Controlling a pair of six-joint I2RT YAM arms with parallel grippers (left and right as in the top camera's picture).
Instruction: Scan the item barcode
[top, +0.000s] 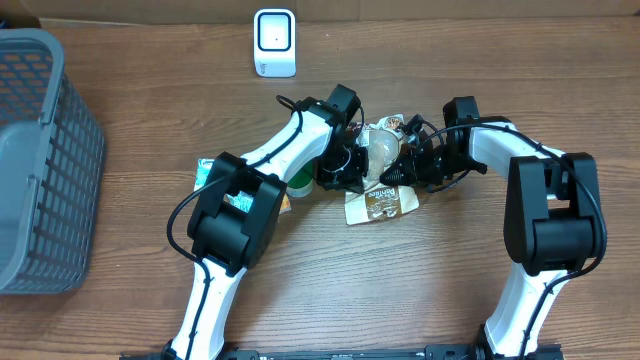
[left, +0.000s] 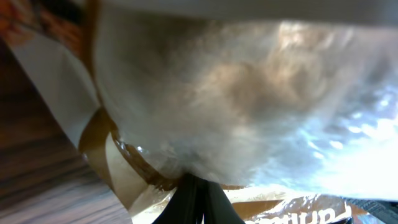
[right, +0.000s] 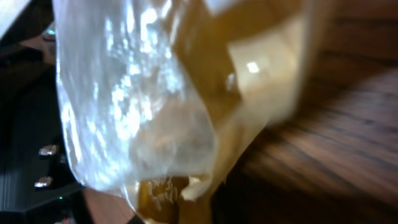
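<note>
**Left pincer clenched on the snack bag – right pincer's state unclear**

The left gripper (top: 347, 166) is clamped shut on the snack bag (top: 381, 197). In the left wrist view its dark fingertips (left: 196, 200) meet at the bottom of the frame, pinching the bag's edge. The right gripper (top: 408, 162) presses in against the bag from the opposite side. Its wrist view is filled with blurred clear film and brown packaging, so whether it is gripping or loose cannot be told.

The bag sits at the middle of the table (top: 400, 295), between the two grippers. It has a clear plastic window above and a brown printed panel below. There is white script on the brown panel – only partly readable in the wrist views.

A white scanner (top: 274, 42) stands upright at the far edge, well apart from the bag. A grey basket (top: 72, 180) is at the left. A green item (top: 298, 186) and a teal packet (top: 205, 172) lie partly under the left arm.
</note>
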